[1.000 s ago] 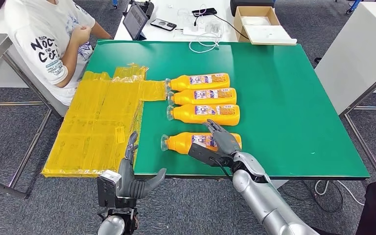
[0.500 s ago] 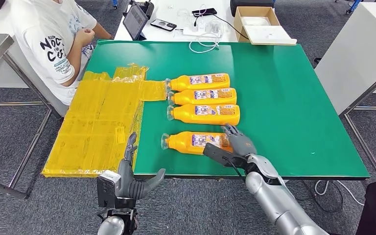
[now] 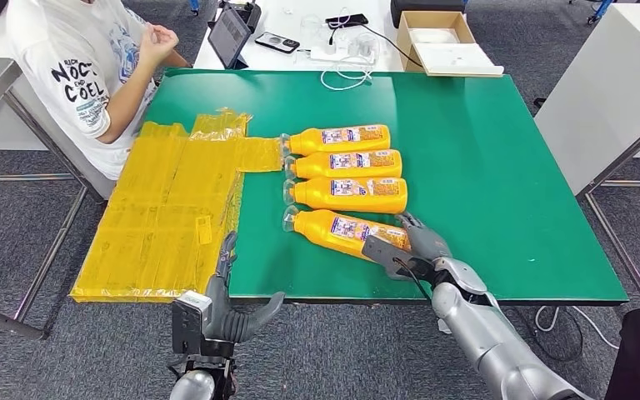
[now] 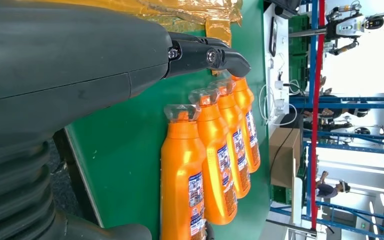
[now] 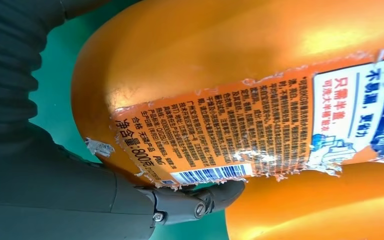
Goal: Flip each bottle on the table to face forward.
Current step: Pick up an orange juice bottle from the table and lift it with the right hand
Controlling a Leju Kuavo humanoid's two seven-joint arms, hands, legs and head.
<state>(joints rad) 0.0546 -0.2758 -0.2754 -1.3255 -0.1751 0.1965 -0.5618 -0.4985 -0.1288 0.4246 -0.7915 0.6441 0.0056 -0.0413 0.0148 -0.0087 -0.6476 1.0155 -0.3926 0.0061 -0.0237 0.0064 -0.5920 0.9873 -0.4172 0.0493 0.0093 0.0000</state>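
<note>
Four orange bottles lie on their sides on the green table [image 3: 483,167], caps pointing left. Three form a tidy row: far [image 3: 337,138], middle [image 3: 346,164] and near [image 3: 350,194]. The fourth bottle [image 3: 337,229] lies slanted closest to me, its label up. My right hand [image 3: 411,247] is open against its base end, fingers over the top and thumb at the front. In the right wrist view the bottle's back label [image 5: 230,135] shows close up, with a finger [image 5: 200,200] curled under it. My left hand [image 3: 225,308] is held open above the table's front edge, fingers [image 4: 205,54] spread.
A crumpled yellow plastic sheet [image 3: 175,208] covers the table's left part and overhangs its edge. A person in a white shirt [image 3: 83,75] sits at the far left corner. Behind the table stand a cardboard box [image 3: 446,42], a tablet [image 3: 232,35] and cables.
My right hand has shifted right and come against the nearest bottle's base. That bottle has swung, its cap end moving toward the row. The person has raised a hand.
</note>
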